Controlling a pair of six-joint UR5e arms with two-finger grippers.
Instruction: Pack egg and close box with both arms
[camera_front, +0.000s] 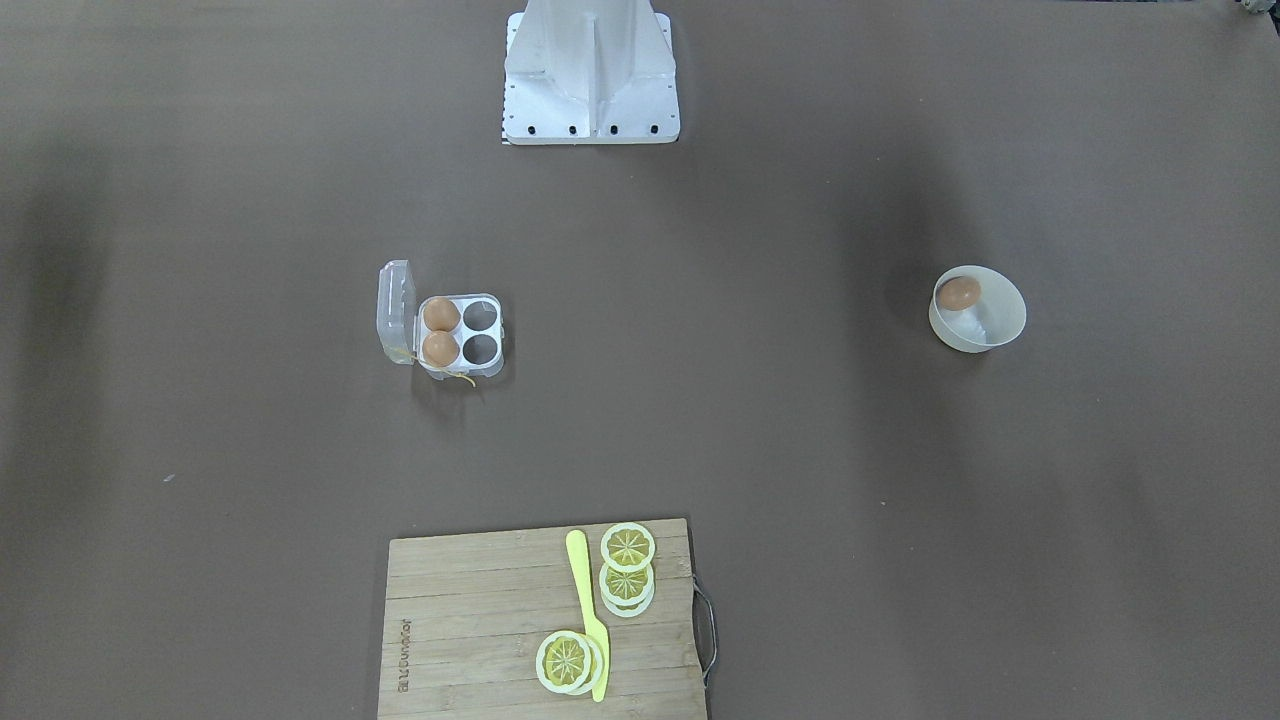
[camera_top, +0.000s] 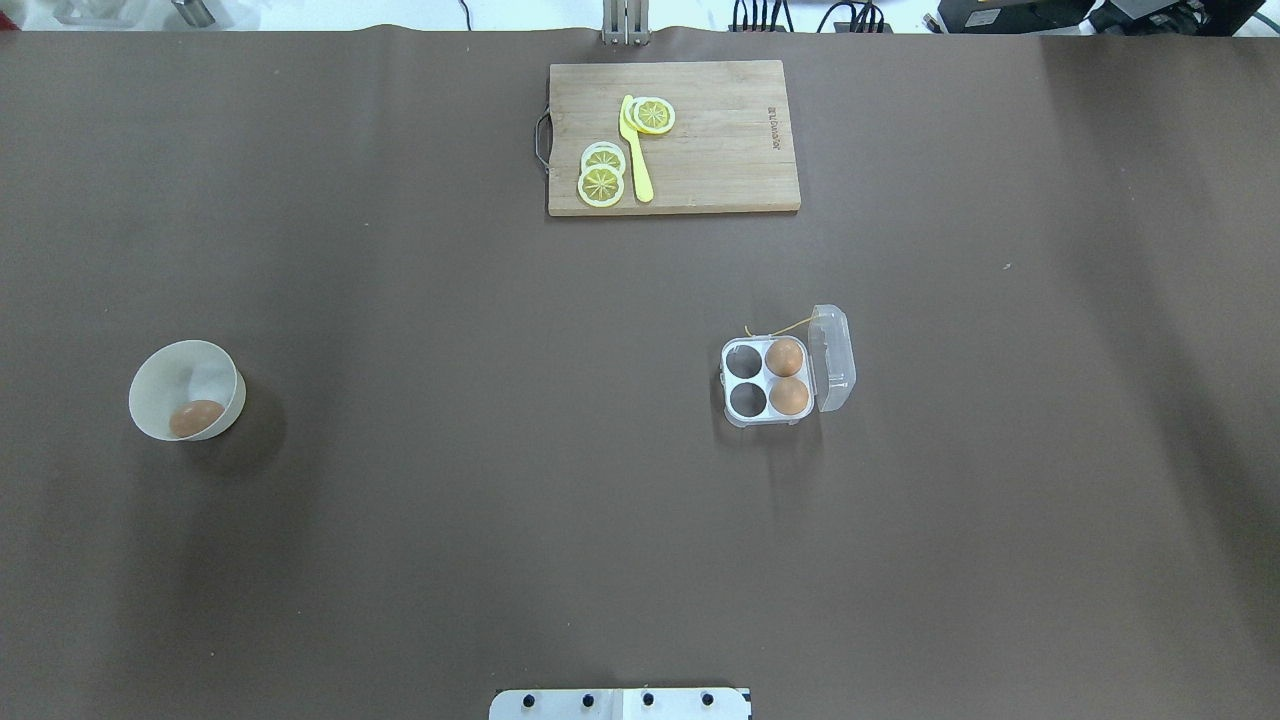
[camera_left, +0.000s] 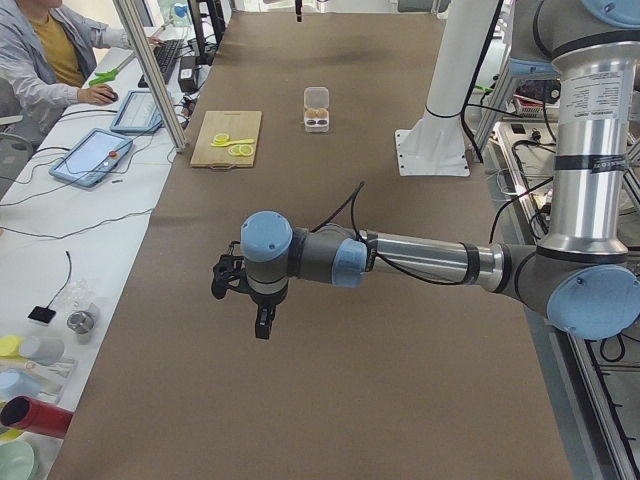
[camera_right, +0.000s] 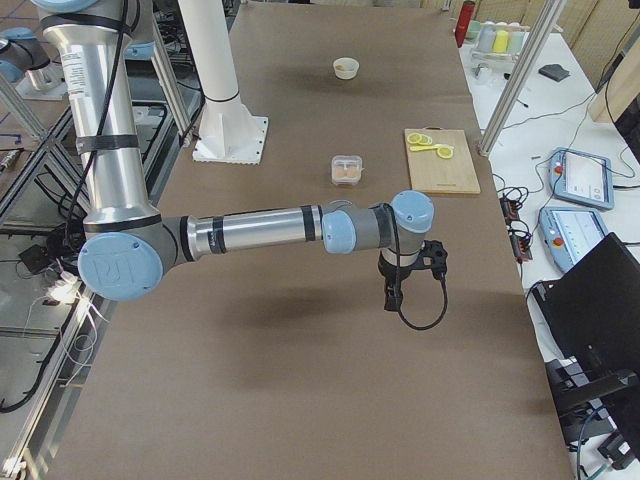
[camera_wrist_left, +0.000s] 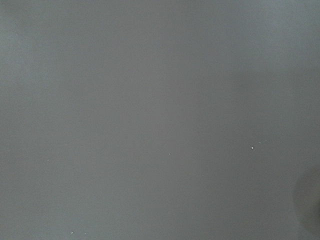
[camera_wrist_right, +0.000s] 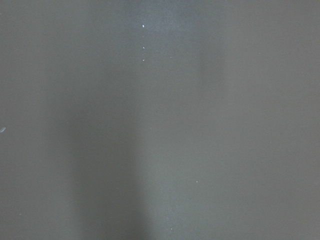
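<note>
So, containers first. The white bowl (camera_top: 141, 378) sits at the middle left of the overhead view, well apart from everything else, and it holds the egg (camera_top: 196, 418). That egg lies on its side against the bowl's lower wall, with its long axis running roughly left to right across the frame, the right end a touch higher. I can't tell which end is the pointy one.

The box (camera_top: 766, 380) is right of centre with its clear lid (camera_top: 833, 360) flipped open on the right side. Two more eggs fill the two cells next to the lid, and the two left cells are empty. A thin yellow string (camera_top: 775, 328) trails off its top edge.

Top centre there's a wooden cutting board (camera_top: 720, 140) with lemon slices (camera_top: 601, 185) and a yellow knife (camera_top: 636, 150).

The left gripper (camera_left: 262, 328) and the right gripper (camera_right: 392, 300) only show up in the side views. Both hang fingers-down over bare table with nothing visibly in them, and I can't tell how far either one is open. Both wrist cams show only brown tabletop.
</note>
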